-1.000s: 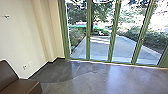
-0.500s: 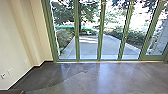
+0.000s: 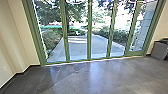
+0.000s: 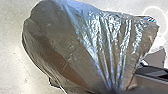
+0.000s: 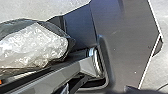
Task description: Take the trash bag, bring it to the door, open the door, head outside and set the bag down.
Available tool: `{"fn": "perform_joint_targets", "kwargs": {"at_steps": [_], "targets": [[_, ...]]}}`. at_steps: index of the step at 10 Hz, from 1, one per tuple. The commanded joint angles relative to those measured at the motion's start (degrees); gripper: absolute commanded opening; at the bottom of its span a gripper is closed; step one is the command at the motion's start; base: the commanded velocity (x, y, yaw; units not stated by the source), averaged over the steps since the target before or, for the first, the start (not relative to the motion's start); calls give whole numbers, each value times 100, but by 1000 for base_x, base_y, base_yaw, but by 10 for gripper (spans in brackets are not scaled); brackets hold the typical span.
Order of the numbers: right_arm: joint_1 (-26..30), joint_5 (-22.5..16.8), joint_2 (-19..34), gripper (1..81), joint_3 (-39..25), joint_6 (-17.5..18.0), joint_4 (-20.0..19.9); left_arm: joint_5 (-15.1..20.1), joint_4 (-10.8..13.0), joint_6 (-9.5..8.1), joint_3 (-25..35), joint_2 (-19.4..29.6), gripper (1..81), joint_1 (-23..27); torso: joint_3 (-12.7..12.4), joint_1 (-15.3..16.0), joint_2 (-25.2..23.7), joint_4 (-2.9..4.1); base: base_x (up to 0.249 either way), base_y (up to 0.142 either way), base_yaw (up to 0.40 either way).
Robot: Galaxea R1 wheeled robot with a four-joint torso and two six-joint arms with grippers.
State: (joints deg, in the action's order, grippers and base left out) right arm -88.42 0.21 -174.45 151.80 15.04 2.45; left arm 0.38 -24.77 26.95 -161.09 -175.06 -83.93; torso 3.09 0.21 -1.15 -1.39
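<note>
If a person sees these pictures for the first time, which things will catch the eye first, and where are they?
Probably the tall green-framed glass wall across the head view, with a bright paved path behind it. Next, the shiny, creased trash bag, large in the left wrist view. A smaller surprise is the grey box-like thing at the head view's right edge.

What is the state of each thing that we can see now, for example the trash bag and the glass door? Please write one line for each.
Trash bag: filled out, its plastic drawn into folds toward one end.
Glass door: shut.
Glass panels: upright, closed.
Grey bin: standing upright; cannot tell if its top is open.
Floor: shiny, reflecting daylight.
</note>
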Motion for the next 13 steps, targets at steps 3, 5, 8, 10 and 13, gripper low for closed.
{"fn": "perform_joint_targets", "kwargs": {"at_steps": [3, 5, 8, 10, 13], "targets": [[241, -311, -49, 811, -11, 7, 54, 358, 34, 20, -28, 23, 10, 285, 0, -2, 0, 0, 0, 0, -341], [241, -311, -49, 811, -2, 7, 54, 358, 34, 20, -28, 32, 10, 285, 0, -2, 0, 0, 0, 0, -341], [241, -311, -49, 811, 7, 7, 54, 358, 34, 20, -28, 32, 10, 285, 0, -2, 0, 0, 0, 0, -341], [241, -311, -58, 811, 7, 7, 54, 358, 34, 20, -28, 32, 10, 285, 0, -2, 0, 0, 0, 0, -335], [232, -311, -58, 811, 7, 7, 54, 358, 34, 20, -28, 32, 10, 285, 0, -5, 0, 0, 0, 0, -322]]}}
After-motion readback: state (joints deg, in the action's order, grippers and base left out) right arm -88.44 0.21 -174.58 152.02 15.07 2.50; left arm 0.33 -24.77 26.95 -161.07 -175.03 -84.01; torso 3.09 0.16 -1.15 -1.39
